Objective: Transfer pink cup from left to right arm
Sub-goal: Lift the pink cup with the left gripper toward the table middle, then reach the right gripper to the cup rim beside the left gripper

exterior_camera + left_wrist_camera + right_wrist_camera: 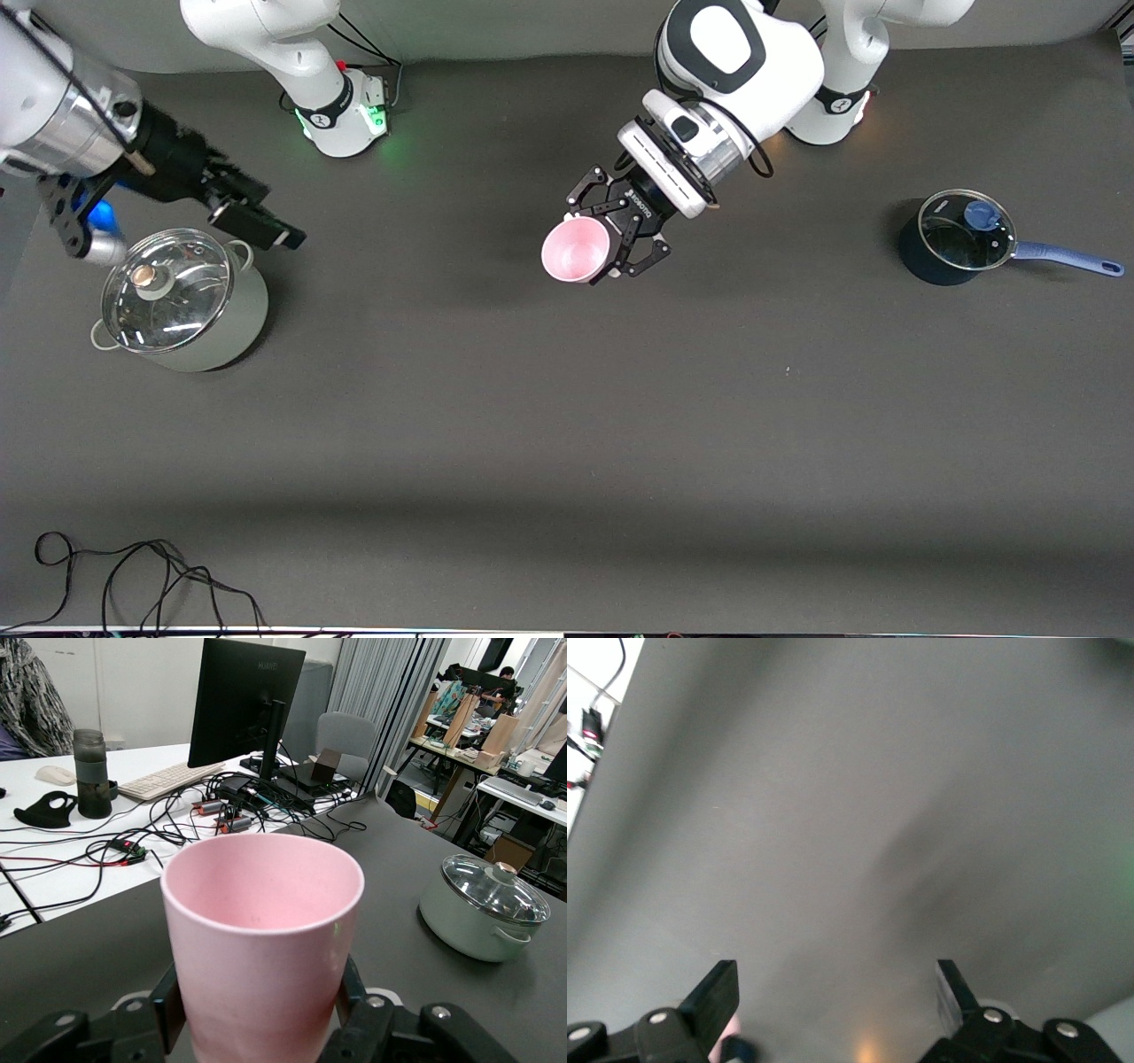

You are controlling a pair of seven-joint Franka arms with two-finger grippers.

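Observation:
The pink cup is a small pale-pink tumbler held up over the middle of the table, its mouth tilted toward the front camera. My left gripper, the black claw-like one, is shut on the cup's lower body. In the left wrist view the cup fills the centre, with a finger pressed on each side. My right gripper, black and blocky, is open and empty over the table by the pale-green pot's rim. In the right wrist view its fingers stand wide apart with only dark table between them.
A pale-green pot with a glass lid stands toward the right arm's end of the table; it also shows in the left wrist view. A dark blue saucepan with a glass lid stands toward the left arm's end. A black cable lies at the table's front edge.

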